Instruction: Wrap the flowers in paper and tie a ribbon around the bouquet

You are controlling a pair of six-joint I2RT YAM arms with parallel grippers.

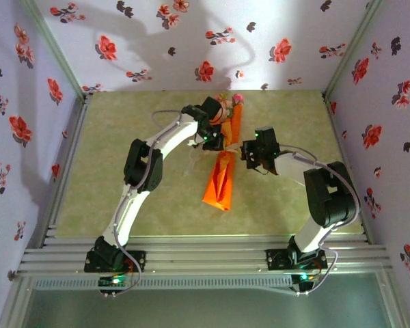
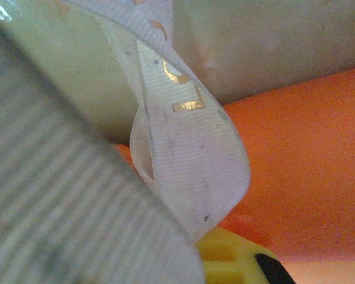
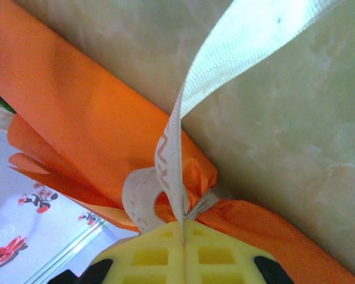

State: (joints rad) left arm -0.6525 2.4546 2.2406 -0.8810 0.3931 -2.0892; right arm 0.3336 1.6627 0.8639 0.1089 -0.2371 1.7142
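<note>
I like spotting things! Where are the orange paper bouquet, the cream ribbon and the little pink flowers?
Orange paper cone bouquet [image 1: 220,184]: top view, lower half of the paper.
Pale cream woven ribbon [image 3: 242,41]: right wrist view, the taut upper stretch.
Small pink artificial flowers [image 1: 237,100]: top view, the pink bloom.

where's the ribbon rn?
Right wrist view: the ribbon is pinched in the shut right end effector and looped around the orange bouquet, which lies near the middle of the table.

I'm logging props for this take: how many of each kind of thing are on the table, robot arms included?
orange bouquet: 1
cream ribbon: 1
robot arms: 2 (left arm, right arm)
Total: 4
</note>
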